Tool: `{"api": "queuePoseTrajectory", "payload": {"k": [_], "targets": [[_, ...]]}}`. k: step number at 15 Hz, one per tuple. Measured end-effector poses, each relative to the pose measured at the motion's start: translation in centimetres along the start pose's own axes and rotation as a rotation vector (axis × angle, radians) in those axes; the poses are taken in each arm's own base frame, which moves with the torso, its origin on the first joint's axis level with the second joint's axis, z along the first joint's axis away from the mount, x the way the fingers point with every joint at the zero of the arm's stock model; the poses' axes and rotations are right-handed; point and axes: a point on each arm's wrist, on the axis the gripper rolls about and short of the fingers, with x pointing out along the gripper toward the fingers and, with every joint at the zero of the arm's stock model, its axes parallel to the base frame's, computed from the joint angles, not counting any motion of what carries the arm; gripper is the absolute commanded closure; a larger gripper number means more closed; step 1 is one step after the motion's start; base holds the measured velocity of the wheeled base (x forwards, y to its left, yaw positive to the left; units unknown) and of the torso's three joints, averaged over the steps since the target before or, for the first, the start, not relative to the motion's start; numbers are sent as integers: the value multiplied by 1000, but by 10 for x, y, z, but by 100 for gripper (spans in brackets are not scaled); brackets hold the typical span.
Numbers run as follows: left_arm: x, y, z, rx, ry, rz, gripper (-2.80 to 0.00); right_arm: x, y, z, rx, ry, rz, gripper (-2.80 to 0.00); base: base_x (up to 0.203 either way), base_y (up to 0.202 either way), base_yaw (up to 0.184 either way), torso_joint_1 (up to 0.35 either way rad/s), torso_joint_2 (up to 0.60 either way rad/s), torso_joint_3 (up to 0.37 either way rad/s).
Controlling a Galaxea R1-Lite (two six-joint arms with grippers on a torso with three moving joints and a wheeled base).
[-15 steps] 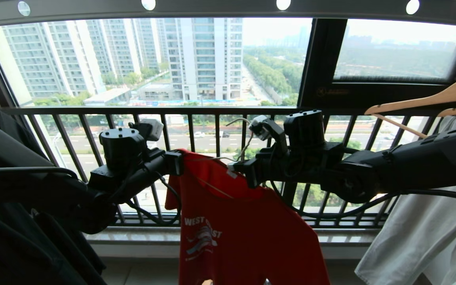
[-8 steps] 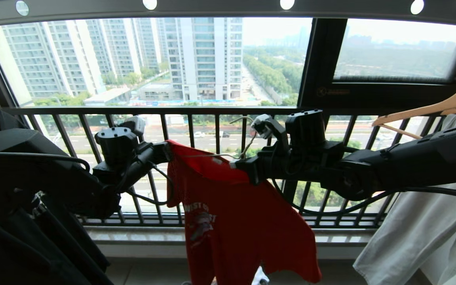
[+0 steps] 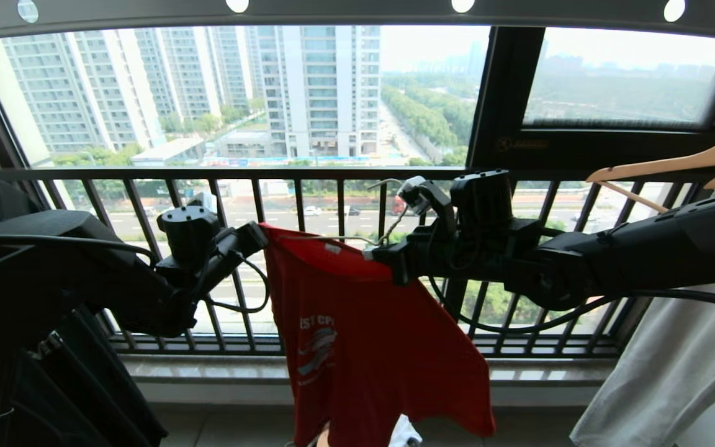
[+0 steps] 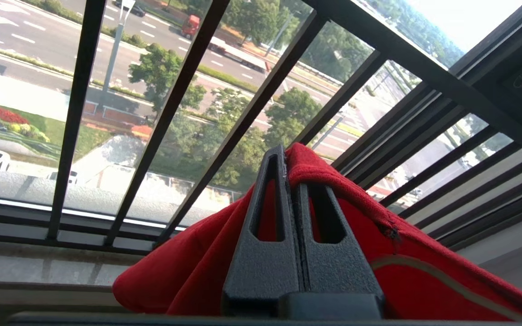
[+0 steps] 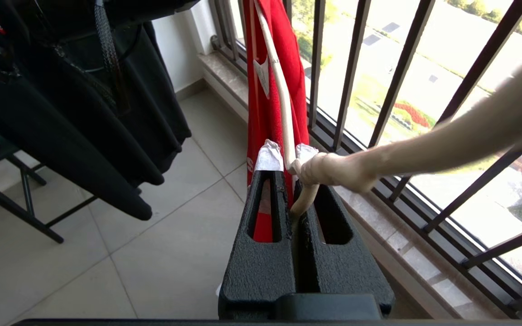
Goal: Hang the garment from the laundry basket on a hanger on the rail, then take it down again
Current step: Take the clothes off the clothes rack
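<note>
garment (red) between clamped end effectors

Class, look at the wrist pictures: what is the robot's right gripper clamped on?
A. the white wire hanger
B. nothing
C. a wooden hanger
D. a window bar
A: the right gripper is shut on the white wire hanger near its twisted neck, with the red T-shirt on it.

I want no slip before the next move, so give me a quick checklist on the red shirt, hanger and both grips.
1. left gripper shut on the garment: ok.
2. right gripper shut on the hanger at its neck: ok.
3. Hanger hook on the rail: not ok, it is below the rail.
4. Garment seated on both hanger shoulders: cannot tell.
5. Garment apart from the pale garment: ok.
</note>
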Motion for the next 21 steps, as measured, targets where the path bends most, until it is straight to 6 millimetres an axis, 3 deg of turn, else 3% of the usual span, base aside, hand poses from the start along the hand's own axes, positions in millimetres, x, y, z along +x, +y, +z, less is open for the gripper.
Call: {"api": "queuePoseTrajectory", "payload": {"k": [6, 10, 14, 21], "targets": [[10, 15, -17, -6, 18, 46, 0, -5, -1, 5, 6, -15, -4, 0, 0, 0, 0, 0, 0, 0], [5, 8, -26, 29, 52, 40, 0, -5, -3, 16, 62, -102, -6, 0, 0, 0, 0, 0, 0, 0], [-13, -27, -36, 100, 100, -30, 0, 4, -6, 24, 101, -279, 2, 0, 0, 0, 0, 0, 0, 0], [-58, -88, -17, 97, 98, -186, 0, 12, 2, 26, 147, -386, 41, 0, 0, 0, 0, 0, 0, 0]]}}
